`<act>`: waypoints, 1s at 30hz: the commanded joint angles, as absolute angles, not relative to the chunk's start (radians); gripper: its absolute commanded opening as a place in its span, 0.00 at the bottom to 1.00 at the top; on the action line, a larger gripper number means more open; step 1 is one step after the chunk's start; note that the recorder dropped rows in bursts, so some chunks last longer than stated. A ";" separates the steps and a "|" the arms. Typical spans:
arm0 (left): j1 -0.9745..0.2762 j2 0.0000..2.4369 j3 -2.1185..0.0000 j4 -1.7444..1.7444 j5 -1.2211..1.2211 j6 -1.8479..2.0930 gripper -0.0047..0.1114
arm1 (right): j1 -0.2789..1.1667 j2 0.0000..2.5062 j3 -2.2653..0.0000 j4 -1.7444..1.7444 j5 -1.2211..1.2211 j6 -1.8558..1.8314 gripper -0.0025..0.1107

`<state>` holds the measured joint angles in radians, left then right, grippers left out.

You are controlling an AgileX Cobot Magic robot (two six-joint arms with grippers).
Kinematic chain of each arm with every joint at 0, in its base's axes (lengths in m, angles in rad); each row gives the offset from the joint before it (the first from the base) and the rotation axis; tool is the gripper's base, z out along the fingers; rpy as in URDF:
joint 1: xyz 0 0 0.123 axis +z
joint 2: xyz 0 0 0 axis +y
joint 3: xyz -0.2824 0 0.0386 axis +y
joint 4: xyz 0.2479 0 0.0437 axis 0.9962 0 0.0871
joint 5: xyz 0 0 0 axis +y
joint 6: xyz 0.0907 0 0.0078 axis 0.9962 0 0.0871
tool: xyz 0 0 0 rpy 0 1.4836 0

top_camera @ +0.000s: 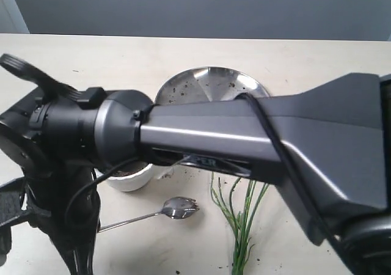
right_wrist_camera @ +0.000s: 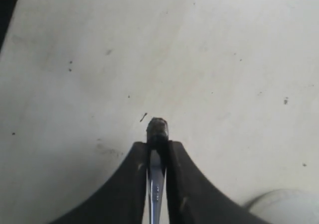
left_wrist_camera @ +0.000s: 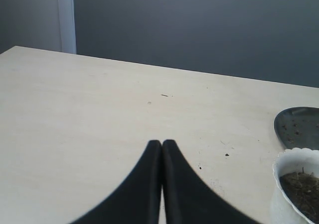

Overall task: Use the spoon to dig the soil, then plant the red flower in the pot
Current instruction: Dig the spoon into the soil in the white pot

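The spoon (top_camera: 179, 208) hangs low over the table in front of the pot, bowl towards the flower and handle running left. My right gripper (right_wrist_camera: 158, 143) is shut on that handle (right_wrist_camera: 155, 184), whose dark-smeared tip pokes out past the fingertips. The right arm reaches across the exterior view and covers much of it. The white scalloped pot (left_wrist_camera: 294, 160) holds dark soil (left_wrist_camera: 301, 189); it stands just right of my left gripper (left_wrist_camera: 162, 142), which is shut and holds nothing. Only the flower's green stems (top_camera: 241, 220) show; its red blooms are hidden under the arm.
The round steel plate (top_camera: 211, 84), dotted with soil crumbs, sits behind the pot (top_camera: 131, 178). Dark crumbs are scattered over the pale table (left_wrist_camera: 99, 109). A grey wall closes the far side.
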<state>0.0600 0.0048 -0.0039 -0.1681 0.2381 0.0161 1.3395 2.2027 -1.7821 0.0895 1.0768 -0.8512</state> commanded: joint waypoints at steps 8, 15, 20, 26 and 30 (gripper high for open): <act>0.058 0.000 0.000 -0.177 0.240 0.010 0.04 | 1.334 1.927 -1.781 0.197 1.063 -0.832 0.02; 0.058 0.000 0.000 -0.177 0.240 0.010 0.04 | 1.221 1.829 -1.781 0.286 0.830 -0.745 0.02; 0.058 0.000 0.000 -0.177 0.240 0.010 0.04 | 1.131 1.831 -1.687 0.359 0.578 -0.740 0.02; 0.058 0.000 0.000 -0.177 0.240 0.010 0.04 | 1.084 1.831 -1.526 0.477 0.244 -0.742 0.02; 0.058 0.000 0.000 -0.177 0.240 0.010 0.04 | 1.078 1.831 -1.426 0.488 0.097 -0.739 0.02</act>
